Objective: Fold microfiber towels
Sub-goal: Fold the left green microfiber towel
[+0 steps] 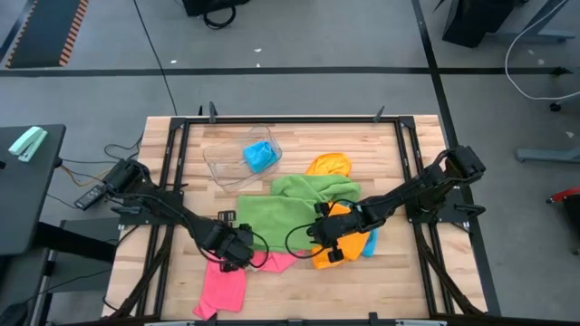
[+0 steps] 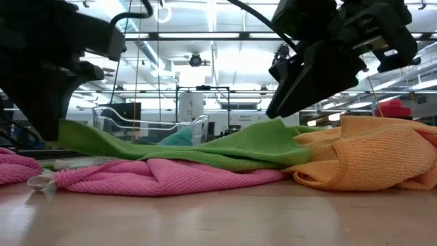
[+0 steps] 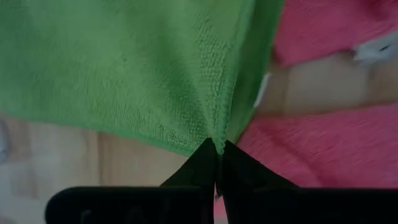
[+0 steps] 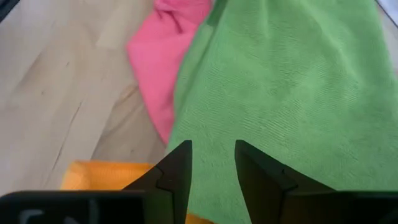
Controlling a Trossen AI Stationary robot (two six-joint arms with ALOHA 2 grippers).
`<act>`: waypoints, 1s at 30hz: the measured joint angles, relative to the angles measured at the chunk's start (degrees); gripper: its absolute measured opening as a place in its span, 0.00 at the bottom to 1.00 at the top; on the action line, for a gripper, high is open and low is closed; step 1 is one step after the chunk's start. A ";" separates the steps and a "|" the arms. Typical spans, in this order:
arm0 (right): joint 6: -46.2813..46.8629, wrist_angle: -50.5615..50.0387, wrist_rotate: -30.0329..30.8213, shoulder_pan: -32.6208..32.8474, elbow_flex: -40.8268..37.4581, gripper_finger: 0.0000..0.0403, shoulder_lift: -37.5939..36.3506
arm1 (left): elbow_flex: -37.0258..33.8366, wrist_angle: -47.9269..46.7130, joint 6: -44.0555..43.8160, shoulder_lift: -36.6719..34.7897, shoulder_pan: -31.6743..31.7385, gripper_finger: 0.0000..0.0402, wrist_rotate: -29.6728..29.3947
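Observation:
A green microfiber towel [image 1: 290, 206] lies spread at the table's middle, over a pink towel [image 1: 227, 282] toward the near left and against a bunched orange towel [image 1: 337, 249] on the right. My left gripper [image 3: 217, 152] is shut on the green towel's near left corner. My right gripper [image 4: 213, 155] stands open over the green towel's right part, beside the orange towel [image 2: 369, 154]. A second orange towel [image 1: 328, 165] lies farther back. A blue towel [image 1: 260, 156] sits in the clear tub [image 1: 222, 161]. My left gripper pinches the green towel's corner [image 3: 216, 140] between its two fingertips, coming from above and pointing steeply down. An edge of the cloth runs away from the tips. In the low view that corner [image 2: 68, 131] is raised a little, and the rest lies on the pink towel. My right gripper's fingertips [image 2: 276, 109] stand just over a raised fold of the green towel [image 2: 273, 126]; whether they touch it cannot be told.
The clear tub stands at the far left of the wooden table [image 1: 299, 299]. A sliver of blue cloth [image 1: 370, 243] shows beside the near orange towel. Bare wood lies along the near edge and at the right. A black frame [image 1: 412, 172] borders the table.

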 joint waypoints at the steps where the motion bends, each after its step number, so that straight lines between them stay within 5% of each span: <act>1: 0.03 0.58 0.08 -0.12 0.03 0.32 -0.03 | 0.00 0.42 -0.10 0.00 -0.03 0.07 0.08; 11: 1.55 0.24 0.21 0.32 0.02 0.33 -0.16 | -0.42 1.82 0.23 3.91 -0.75 0.04 2.90; 25: 3.66 5.33 -0.21 2.84 0.02 0.33 2.02 | -0.46 3.12 -1.56 4.44 -2.59 0.33 -0.83; 30: 3.46 11.88 3.97 4.98 0.02 0.33 6.08 | 1.03 2.93 -2.37 4.44 -2.60 0.42 -0.67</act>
